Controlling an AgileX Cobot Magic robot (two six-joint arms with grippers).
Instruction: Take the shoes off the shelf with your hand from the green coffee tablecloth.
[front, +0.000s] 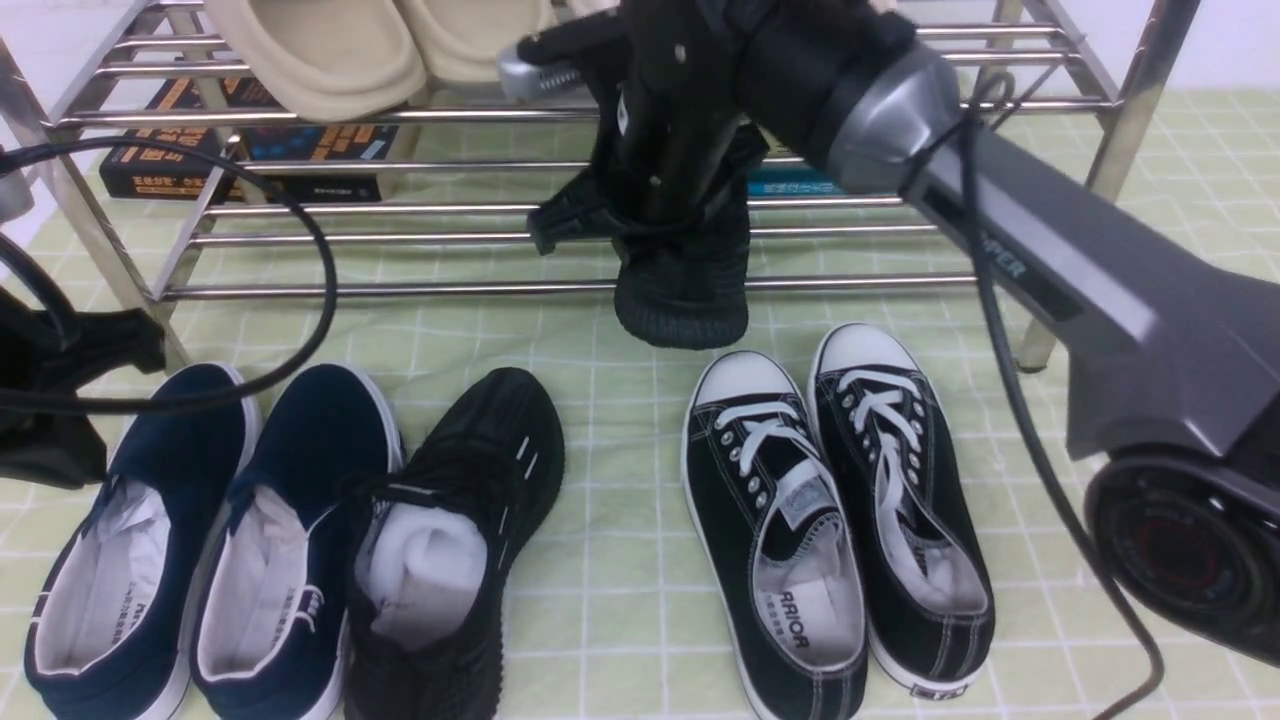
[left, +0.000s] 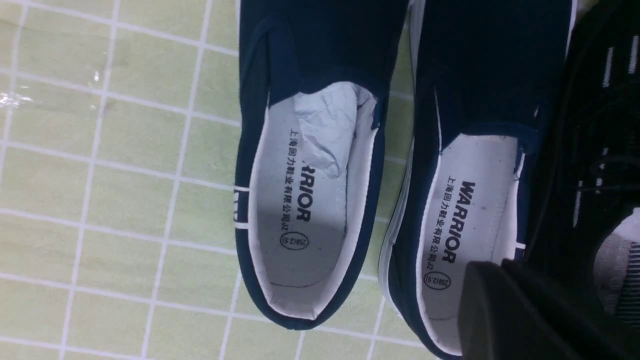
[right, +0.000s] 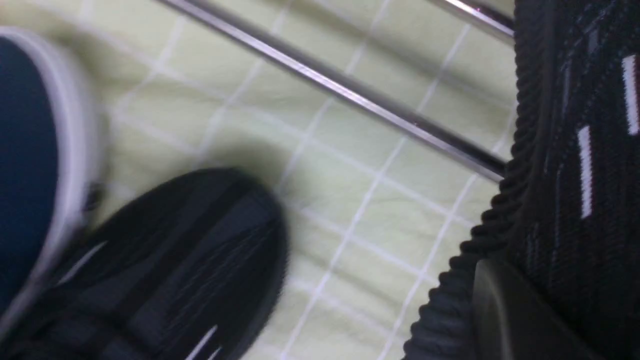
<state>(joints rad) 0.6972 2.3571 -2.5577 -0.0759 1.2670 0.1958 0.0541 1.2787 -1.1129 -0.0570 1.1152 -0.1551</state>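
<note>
Right fingers (front: 650, 215) pinching one black knit sneaker (front: 685, 290) at the shelf (front: 390, 290). Left fingers (front: 130, 400) pressed together, toward nine o'clock.

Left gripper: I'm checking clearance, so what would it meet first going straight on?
Probably the navy slip-on beside the black knit sneaker, towards its heel: the left gripper shows over it. How far above is unclear.
</note>
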